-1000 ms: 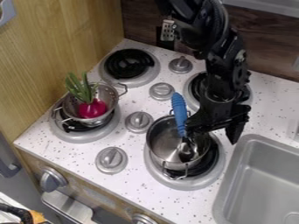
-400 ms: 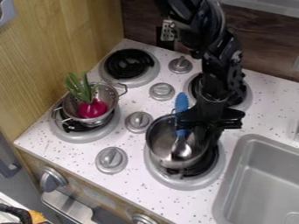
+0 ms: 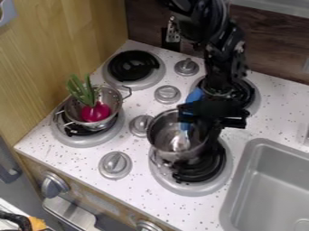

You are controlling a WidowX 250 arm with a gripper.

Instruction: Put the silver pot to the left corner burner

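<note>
The black gripper (image 3: 207,135) hangs over the front right burner (image 3: 205,169), shut on the right side of the silver pot (image 3: 159,137). The pot is held slightly above that burner, offset toward its back left, so the black coil shows in front of it. In the pot lies a spoon with a blue handle (image 3: 193,96), partly hidden behind the gripper. At the back left corner, the burner (image 3: 133,66) has nothing on it.
A steel colander (image 3: 110,97) holding a red vegetable with green leaves (image 3: 95,111) stands on the front left burner. Knobs (image 3: 167,94) sit between the burners. A wooden wall (image 3: 60,40) borders the left, and a grey sink (image 3: 271,180) the right.
The gripper closed on the pot's right side and took hold. The pot has since risen and shifted slightly up and left in view, and the spoon inside has shifted.
</note>
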